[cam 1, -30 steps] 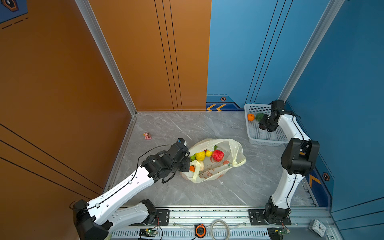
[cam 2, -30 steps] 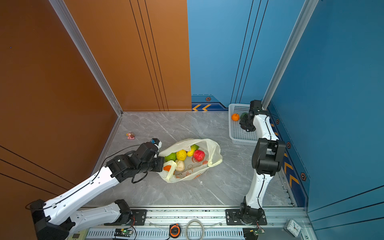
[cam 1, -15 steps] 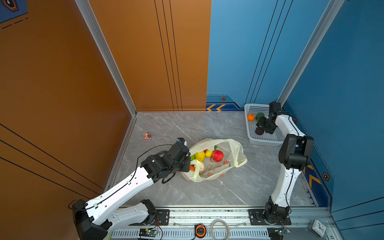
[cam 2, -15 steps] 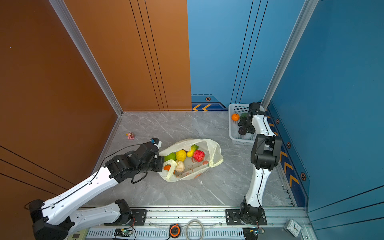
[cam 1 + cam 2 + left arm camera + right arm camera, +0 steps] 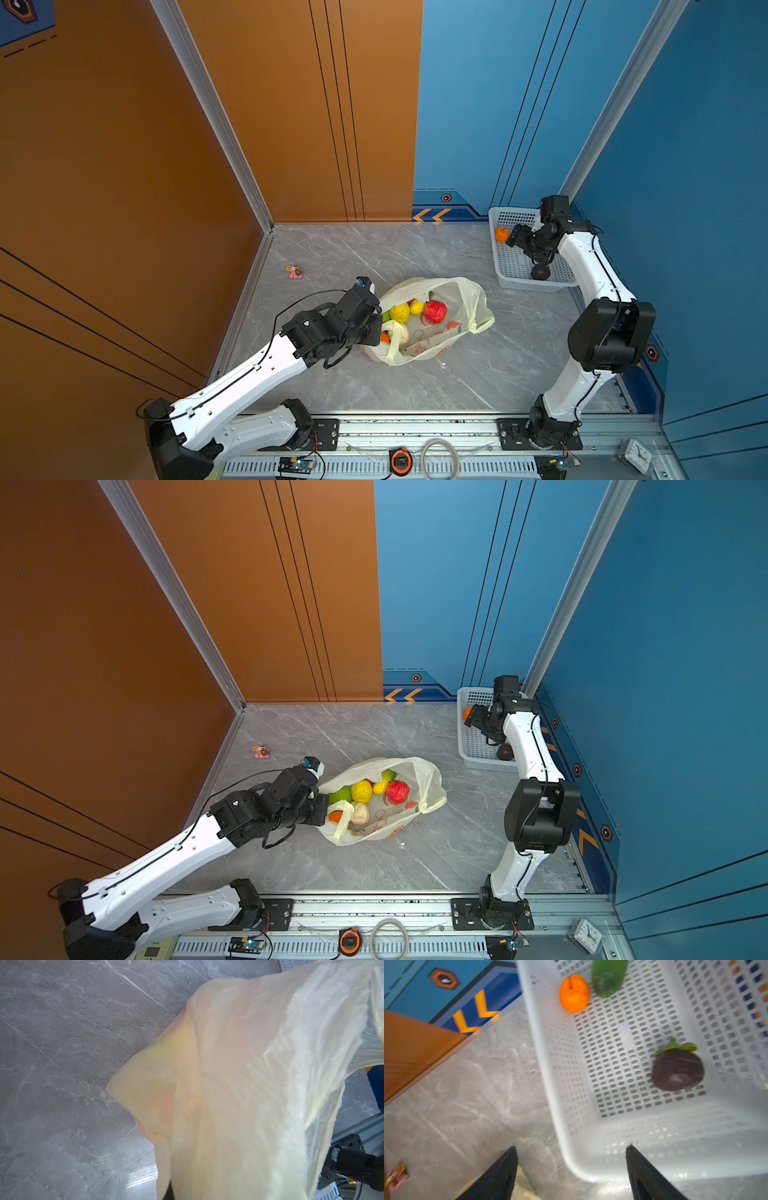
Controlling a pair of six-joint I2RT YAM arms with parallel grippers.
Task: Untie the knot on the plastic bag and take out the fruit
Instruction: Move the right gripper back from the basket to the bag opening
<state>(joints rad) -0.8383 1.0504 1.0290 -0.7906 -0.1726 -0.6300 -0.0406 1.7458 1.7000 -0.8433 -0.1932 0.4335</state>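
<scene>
Plastic of the plastic bag filled the left wrist view and hid the left gripper — it was closed on the bag's rim, with fruit inside. I could not make out the knot. Over the white basket the right gripper stood wider than a second before and empty — the dark brown fruit now lay in the basket.

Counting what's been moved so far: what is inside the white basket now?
The white basket holds an orange fruit, a green fruit and a dark brown fruit with green leaves. In a top view the right arm covers part of its floor.
</scene>
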